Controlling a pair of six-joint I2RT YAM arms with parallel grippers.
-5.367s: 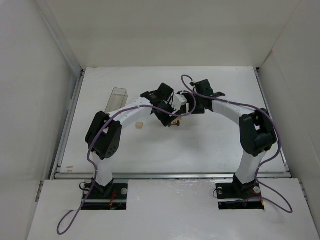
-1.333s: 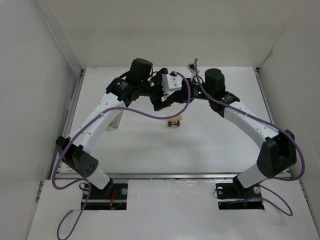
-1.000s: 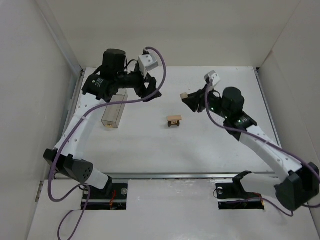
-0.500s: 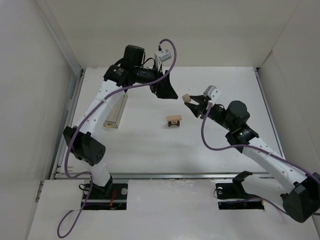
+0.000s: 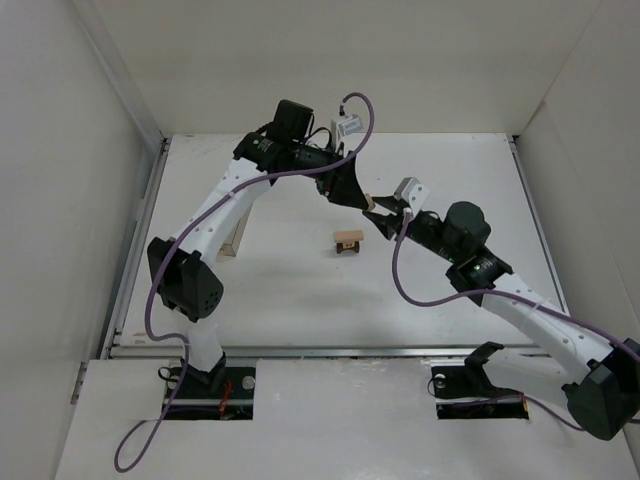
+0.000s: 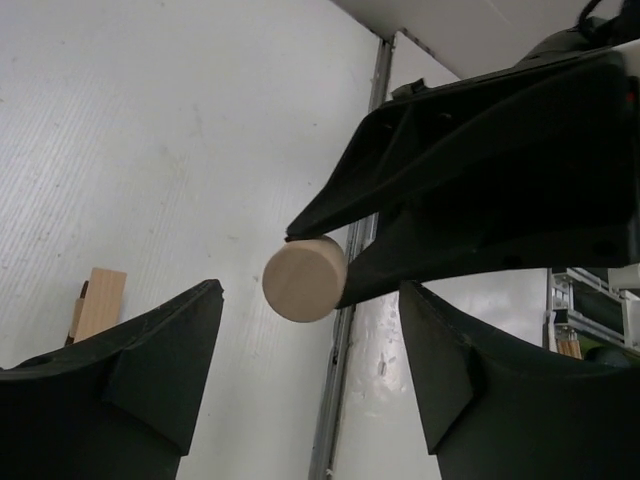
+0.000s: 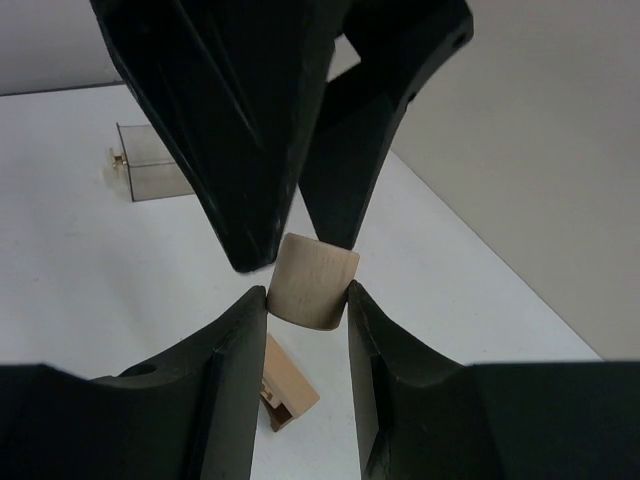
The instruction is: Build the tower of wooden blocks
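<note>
Wood block tower (image 5: 349,241) stands near the middle of the table (image 5: 300,300): a pale tan bar laid across a dark brown block, low, nothing touching it. In the right wrist view it shows low in the gap between the fingers, down on the table surface.

Right gripper (image 5: 378,218) hangs just right of the tower and a little beyond it, raised off the table. Its fingers are closed on a pale wooden cylinder (image 7: 315,280), gripping its curved sides, one flat round end facing the left wrist camera. Right arm runs from its base at the near edge, elbow out to the right, forearm slanting in toward centre.

Left gripper (image 5: 348,192) sits just beyond the cylinder, tips pointing at it. Its fingers are spread wide and hold nothing. In the left wrist view the cylinder lies in line with the gap, past the fingertips. Whether the tips touch it, cannot tell. Left arm is stretched far up the table, then bends right and down toward centre.

Clear plastic box (image 7: 150,165) lies at the table's left, well apart from the tower and partly hidden behind the left arm from above. Table white, ribbed, with plain white panels on three sides.
</note>
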